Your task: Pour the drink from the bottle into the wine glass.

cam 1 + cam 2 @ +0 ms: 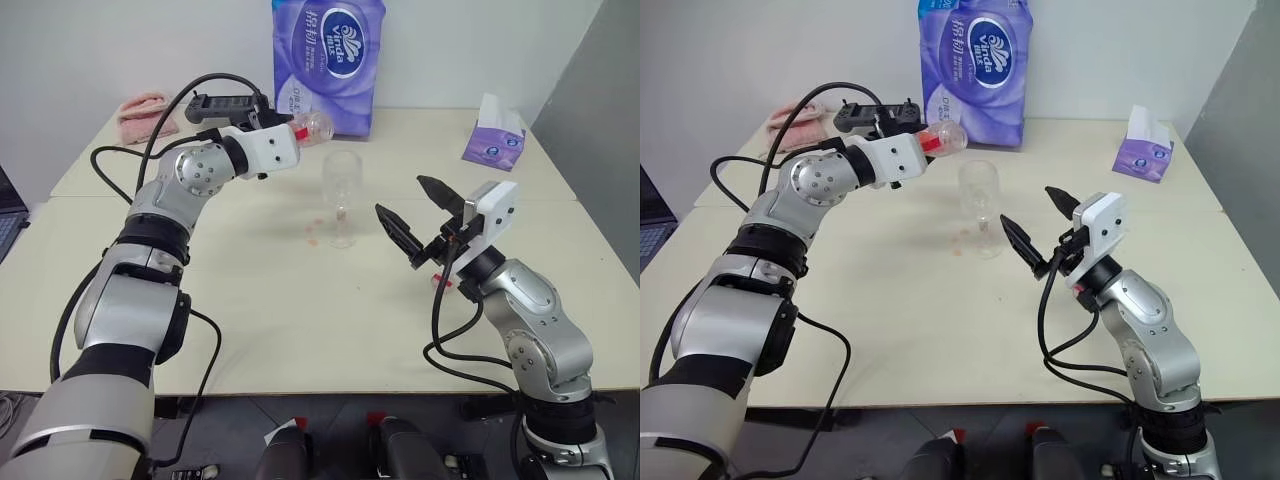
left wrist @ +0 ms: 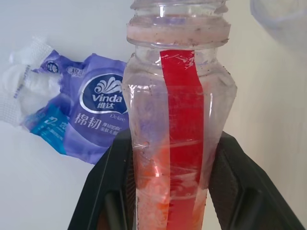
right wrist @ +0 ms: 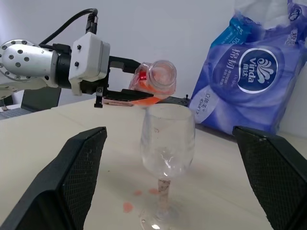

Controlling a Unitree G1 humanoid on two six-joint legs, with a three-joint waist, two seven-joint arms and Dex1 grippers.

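My left gripper [image 1: 288,130] is shut on the bottle [image 1: 313,127], a small clear bottle with a red label strip. It holds the bottle tipped about level, uncapped, with the open mouth just above the far left rim of the wine glass [image 1: 342,190]. The orange-red drink [image 2: 154,196] pools low in the bottle's body, between the black fingers [image 2: 112,187]. The clear stemmed glass stands upright mid-table and its bowl [image 3: 167,139] looks clear. My right gripper [image 1: 400,194] is open with nothing in it, to the right of the glass and nearer me.
A few orange drops [image 1: 313,232] lie on the table by the glass foot. A purple tissue pack [image 1: 328,60] stands at the back behind the glass. A small purple tissue box [image 1: 494,135] sits back right and a pink cloth [image 1: 145,112] back left.
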